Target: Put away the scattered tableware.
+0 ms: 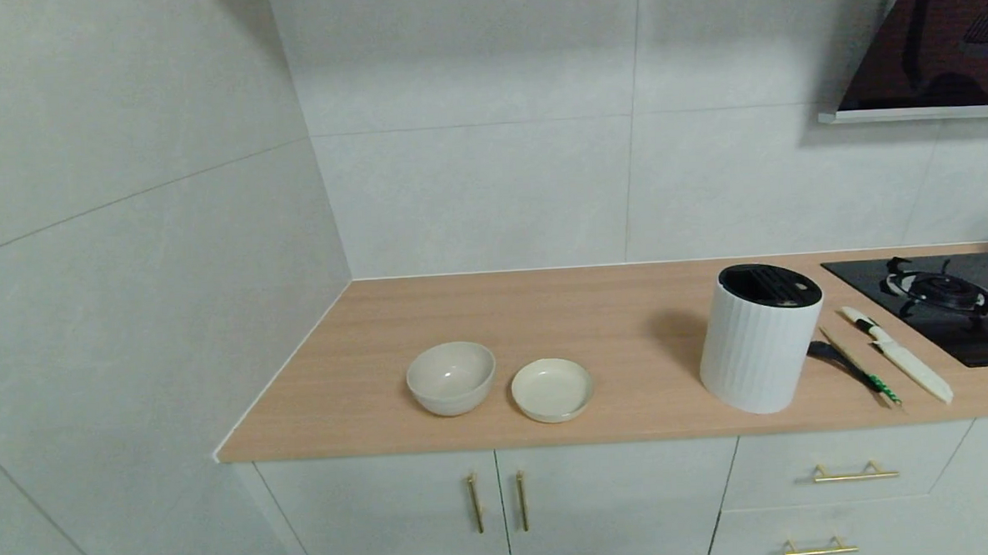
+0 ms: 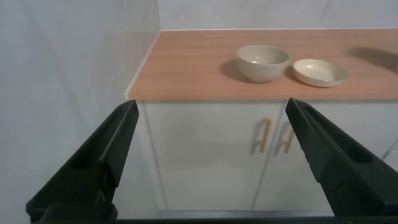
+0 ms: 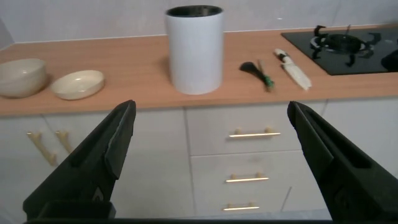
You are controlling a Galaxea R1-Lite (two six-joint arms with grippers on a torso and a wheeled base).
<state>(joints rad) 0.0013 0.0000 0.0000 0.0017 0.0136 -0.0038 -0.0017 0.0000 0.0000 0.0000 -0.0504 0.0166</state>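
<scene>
A cream bowl (image 1: 451,378) and a shallow cream plate (image 1: 551,388) sit side by side near the front of the wooden counter (image 1: 596,315). To their right stands a white ribbed utensil holder (image 1: 759,338) with a black slotted top. Past it lie a black spoon (image 1: 826,350), green-tipped chopsticks (image 1: 863,368) and a white-handled knife (image 1: 897,353). My left gripper (image 2: 211,104) is open and empty, out in front of the cabinets, facing the bowl (image 2: 262,61) and plate (image 2: 319,70). My right gripper (image 3: 211,107) is open and empty too, facing the holder (image 3: 194,48) and knife (image 3: 292,67).
A black gas hob (image 1: 945,299) occupies the counter's right end, with a range hood (image 1: 934,41) above it. Tiled walls close the back and left. White cabinet doors with gold handles (image 1: 497,501) and drawers (image 1: 854,472) lie under the counter. Bare counter stretches behind the bowl.
</scene>
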